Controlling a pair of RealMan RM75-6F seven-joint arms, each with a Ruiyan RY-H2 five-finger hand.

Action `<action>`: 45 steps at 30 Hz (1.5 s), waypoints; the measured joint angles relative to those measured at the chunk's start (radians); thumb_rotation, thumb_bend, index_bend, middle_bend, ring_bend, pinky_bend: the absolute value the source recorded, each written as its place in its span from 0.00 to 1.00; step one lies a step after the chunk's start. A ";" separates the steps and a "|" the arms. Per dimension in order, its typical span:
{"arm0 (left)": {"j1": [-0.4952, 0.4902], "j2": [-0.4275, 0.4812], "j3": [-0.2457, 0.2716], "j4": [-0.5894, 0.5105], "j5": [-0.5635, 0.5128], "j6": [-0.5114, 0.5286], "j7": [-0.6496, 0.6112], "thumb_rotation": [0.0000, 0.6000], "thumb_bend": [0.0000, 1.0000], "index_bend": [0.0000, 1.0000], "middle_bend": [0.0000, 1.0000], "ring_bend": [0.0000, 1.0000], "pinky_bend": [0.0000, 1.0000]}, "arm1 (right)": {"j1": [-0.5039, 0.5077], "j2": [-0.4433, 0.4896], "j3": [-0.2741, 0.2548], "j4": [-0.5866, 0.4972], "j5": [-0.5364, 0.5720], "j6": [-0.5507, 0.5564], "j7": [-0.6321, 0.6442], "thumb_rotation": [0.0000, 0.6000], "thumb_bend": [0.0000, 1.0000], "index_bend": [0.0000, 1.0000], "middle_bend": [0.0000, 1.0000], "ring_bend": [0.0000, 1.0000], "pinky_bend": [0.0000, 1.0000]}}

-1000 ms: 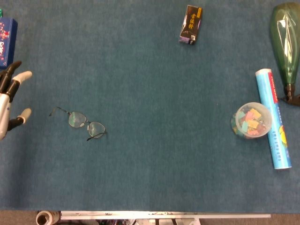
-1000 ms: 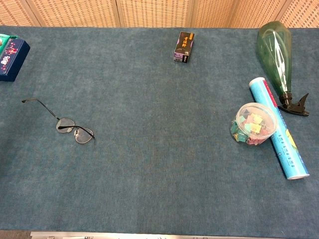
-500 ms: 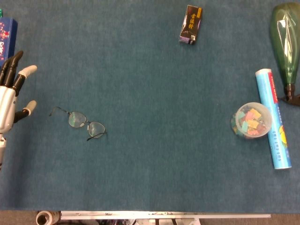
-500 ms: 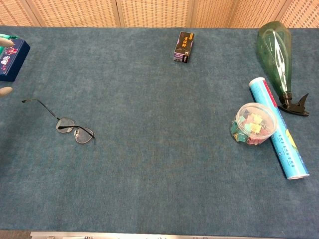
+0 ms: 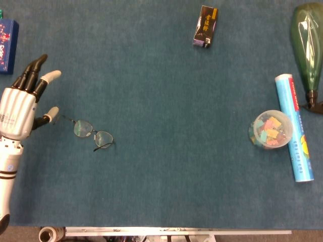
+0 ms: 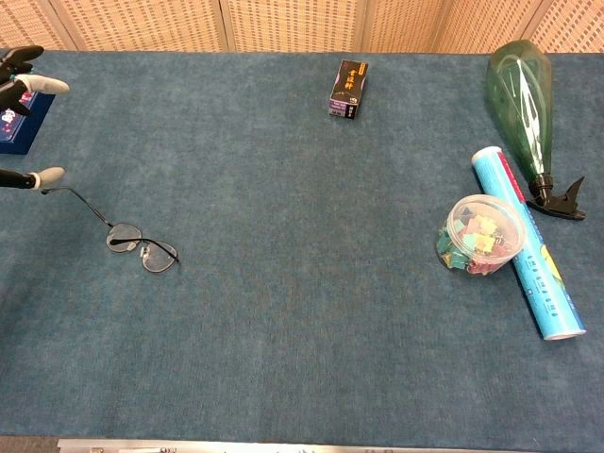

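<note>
Blue-green felt covers the table point(image 5: 161, 166) from edge to edge, and behind it the chest view shows a pale woven screen point(image 6: 283, 24) along the back.

At the left side the left hand point(image 5: 22, 108) hovers with its fingers point(image 5: 34, 70) spread and pointing toward the far edge, holding nothing. Its thumb tip lies just beside the end of one temple arm of the glasses point(image 5: 91, 133), though whether it touches the wire cannot be told from either view. In the chest view only the fingertips point(image 6: 42, 85) show at the left border. The glasses (thin dark wire frame, round lenses) lie flat on the felt, unfolded, just right of that hand and nearer the front edge than its fingers.

A dark blue box point(image 5: 6, 45) sits at the far left corner, beyond the fingertips and apart from them. A small black box point(image 5: 205, 26) with gold lettering lies near the far edge, about mid-table. On the right side a clear round tub point(image 5: 272, 129) of coloured clips stands touching a light blue tube point(image 5: 294, 128) that lies lengthwise toward the front. Beyond the tube a green spray bottle point(image 5: 307, 43) lies on its side, its black nozzle near the tube's far end.

No right hand appears in either view.
</note>
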 measured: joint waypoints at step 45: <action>-0.066 -0.102 0.104 -0.001 0.043 -0.096 0.041 1.00 0.13 0.23 0.05 0.10 0.31 | -0.011 -0.005 -0.005 0.022 0.002 0.014 0.034 1.00 0.21 0.22 0.30 0.36 0.47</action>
